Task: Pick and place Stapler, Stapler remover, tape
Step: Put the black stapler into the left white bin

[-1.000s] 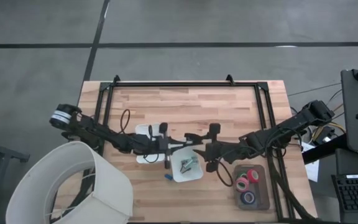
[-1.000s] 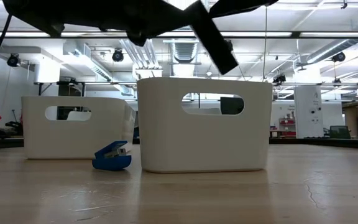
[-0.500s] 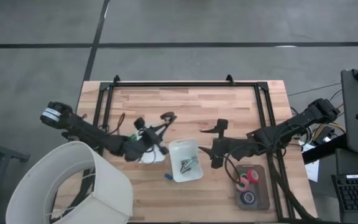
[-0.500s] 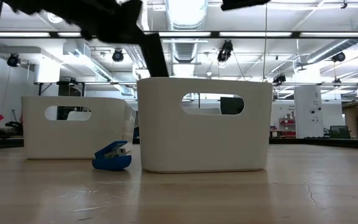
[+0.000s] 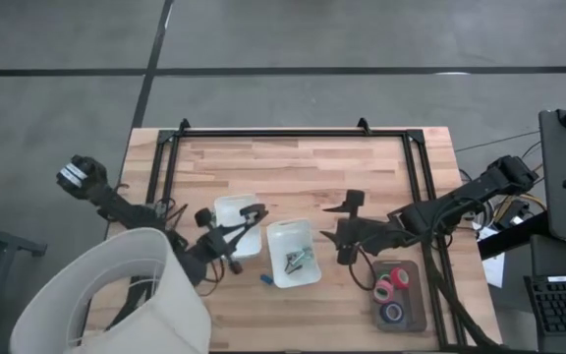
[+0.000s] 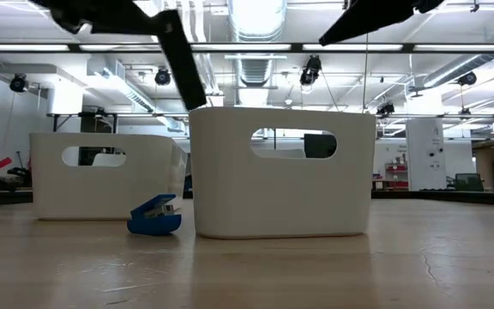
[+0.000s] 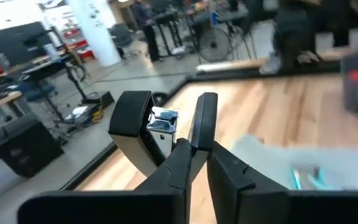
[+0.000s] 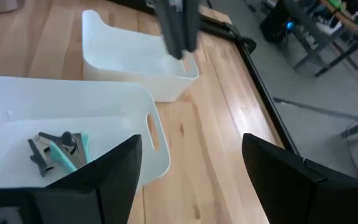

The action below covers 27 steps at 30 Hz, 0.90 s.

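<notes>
**My left gripper grips the stapler over the left tray; my right gripper is open and empty**

Nearest, on the right, the tape (image 5: 391,292) sits as small rolls in a dark tray (image 5: 419,295); light, stiff rings, best pinched across the rim; left of it a blue remover (image 6: 154,215) lies on the table (image 5: 342,167), small and, I judge, springy, so I would squeeze its flat sides; beyond it the mid tray (image 5: 268,246) holds more removers; just right of that tray my right gripper (image 5: 340,228) hovers with fingers spread on nothing; farther left, my left gripper (image 7: 194,149) is clamped on the stapler (image 7: 132,121) near one end, above the left tray (image 5: 222,204); it hangs tilted; rigid, smooth and probably end-heavy, so a hold nearer its middle would lever less.
</notes>
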Each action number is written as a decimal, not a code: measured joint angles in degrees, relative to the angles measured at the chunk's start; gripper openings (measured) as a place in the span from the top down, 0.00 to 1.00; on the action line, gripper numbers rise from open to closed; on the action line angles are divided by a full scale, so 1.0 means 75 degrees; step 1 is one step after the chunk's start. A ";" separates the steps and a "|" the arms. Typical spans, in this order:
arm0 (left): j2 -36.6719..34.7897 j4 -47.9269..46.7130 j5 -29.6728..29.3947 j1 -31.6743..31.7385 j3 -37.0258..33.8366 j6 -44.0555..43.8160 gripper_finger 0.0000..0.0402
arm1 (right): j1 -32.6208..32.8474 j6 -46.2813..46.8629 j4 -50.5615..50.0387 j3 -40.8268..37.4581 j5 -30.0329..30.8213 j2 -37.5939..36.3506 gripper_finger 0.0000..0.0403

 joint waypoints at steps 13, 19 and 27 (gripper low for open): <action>-0.0035 -0.2486 0.0661 -0.0098 -0.0003 -0.1145 0.91 | 0.0022 0.0548 -0.0217 0.0000 -0.0064 -0.0037 0.39; -0.0035 -0.3391 0.0132 -0.0098 -0.0003 -0.1112 0.91 | 0.0017 0.0517 -0.0217 0.0000 -0.0069 -0.0037 0.38; -0.0525 -0.3455 -0.0779 0.0029 0.0311 -0.0431 0.91 | 0.0017 0.0399 -0.0130 0.0000 -0.0080 -0.0037 0.39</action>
